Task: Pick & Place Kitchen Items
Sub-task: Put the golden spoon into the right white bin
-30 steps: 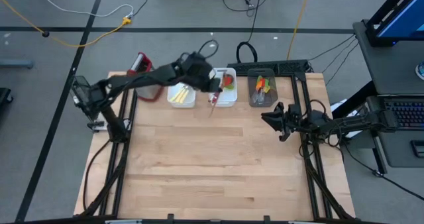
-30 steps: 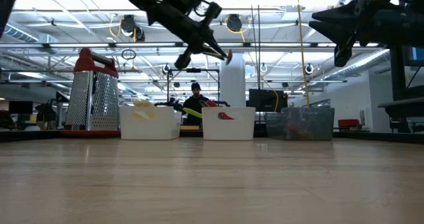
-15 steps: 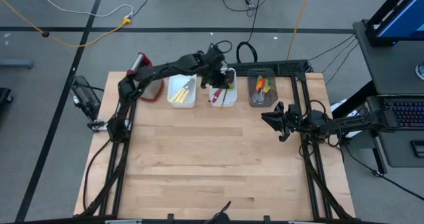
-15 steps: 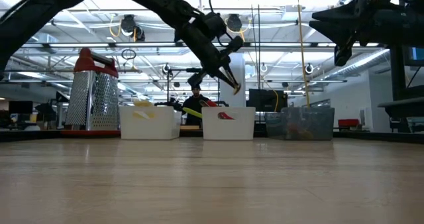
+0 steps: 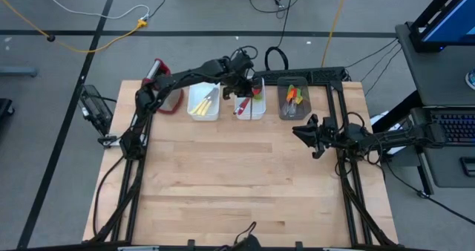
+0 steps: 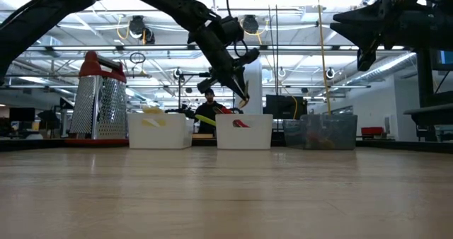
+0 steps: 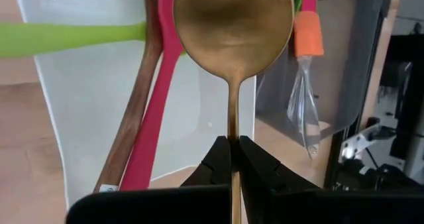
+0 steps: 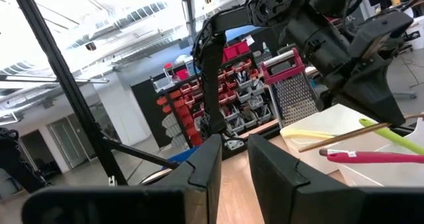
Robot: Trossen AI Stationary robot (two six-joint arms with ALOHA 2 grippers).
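I see a gold-coloured metal spoon (image 7: 233,35) gripped by its thin handle, bowl hanging over the middle white bin (image 5: 253,108) at the table's far edge; inside lie red (image 7: 154,111), wooden (image 7: 129,121) and lime-green (image 7: 69,38) utensils.

Beyond the left gripper (image 7: 231,159), the gold-coloured metal spoon (image 7: 233,32) lost its bowl's top to the wrist picture's edge, its handle vanished between the fingers, and the grey bin's (image 5: 293,101) contents included an orange-and-pink utensil.

shiny gold-coloured metal spoon (image 7: 233,32) (glossy white plastic bin (image 7: 86,91)).
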